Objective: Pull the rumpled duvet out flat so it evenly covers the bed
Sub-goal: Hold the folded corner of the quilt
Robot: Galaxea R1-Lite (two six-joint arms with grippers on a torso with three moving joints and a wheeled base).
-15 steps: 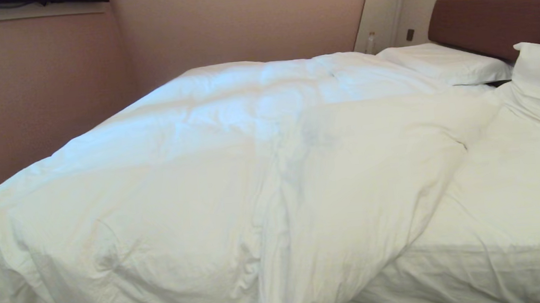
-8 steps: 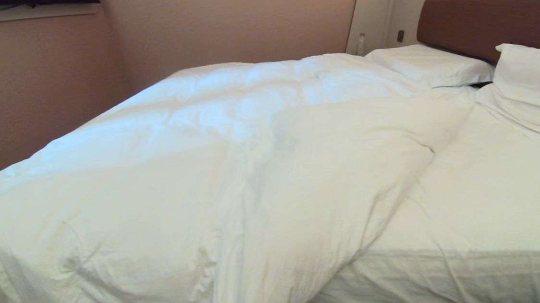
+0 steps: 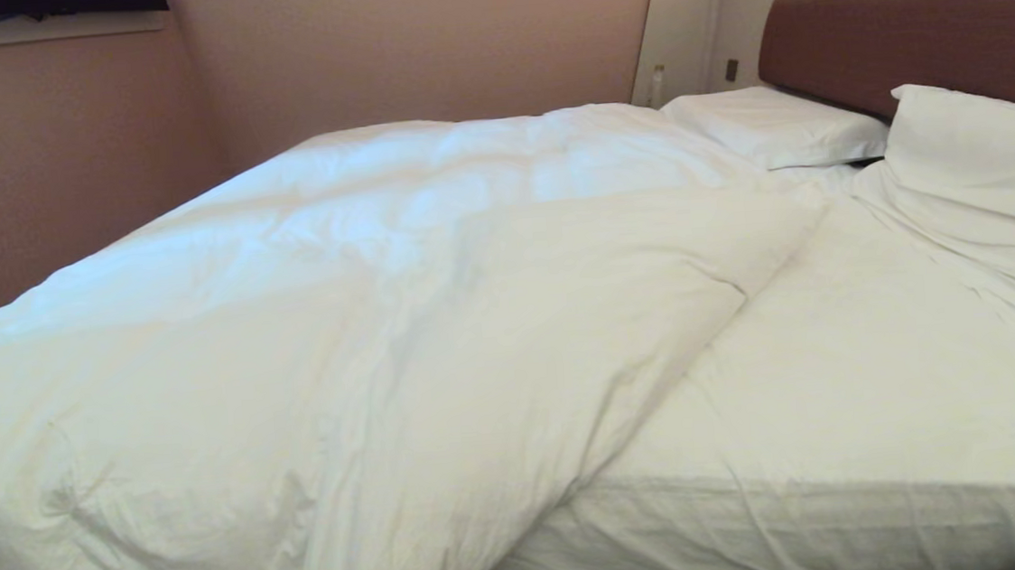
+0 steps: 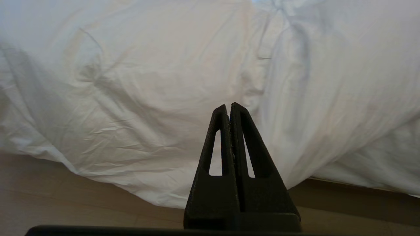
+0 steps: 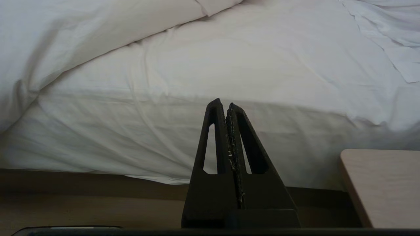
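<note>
Pink-walled room, rumpled duvet [image 3: 339,334] half-covering bed [image 3: 843,403]

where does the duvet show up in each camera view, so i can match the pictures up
Head view: the duvet covers the bed's left and middle, leaving the sheet bare on the right.
Left wrist view: the duvet fills the picture beyond the shut left gripper, hanging toward the floor.
Right wrist view: the duvet lies at the upper left, with bare sheet beyond the shut right gripper.
Shared landmark: the duvet's slanting edge across the bare sheet.
</note>
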